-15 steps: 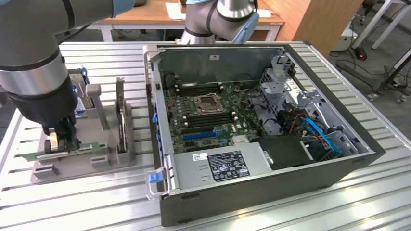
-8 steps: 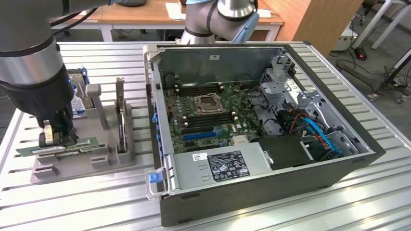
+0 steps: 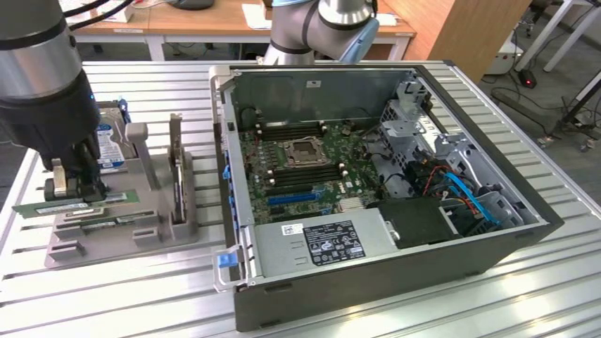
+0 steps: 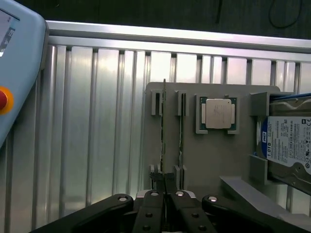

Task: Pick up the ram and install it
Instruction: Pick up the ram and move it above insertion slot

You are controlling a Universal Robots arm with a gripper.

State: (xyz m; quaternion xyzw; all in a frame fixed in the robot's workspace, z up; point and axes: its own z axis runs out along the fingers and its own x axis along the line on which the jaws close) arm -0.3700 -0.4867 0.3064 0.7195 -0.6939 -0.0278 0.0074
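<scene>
Black linkages of the end effector [image 4: 165,193] lie nearest the wrist camera. Its two fingers are drawn almost together on the ram [image 4: 164,126], gripping it from both faces. From the wrist, the ram appears edge-on as a thin dark line directly between the fingertips. It hangs above a slot of the grey holder [image 4: 214,160], the slot farthest from the holder's processor seat. The ram has lifted clear of that slot.

A second stick [image 4: 181,131] stands in the neighbouring slot, parallel to the ram and apart from the fingers. Further across the holder, the processor [image 4: 217,113] lies flat in its square seat. At the holder's far side, the hard drive [image 4: 289,141] rests between two grey brackets. The holder sits on the ribbed aluminium desk [image 4: 97,121]. Off the holder's ram side, a pale blue-grey device [image 4: 19,73] with a red button overhangs the desk.

The exterior view adds what the wrist camera cannot give. It shows the ram's long green face with a white label [image 3: 38,207] and the fingers closed over its upper edge [image 3: 75,189]. Beside the holder [image 3: 174,236], toward the exterior view's right, an open computer case [image 3: 376,282] lies on the desk. The case exposes its motherboard [image 3: 300,162].
</scene>
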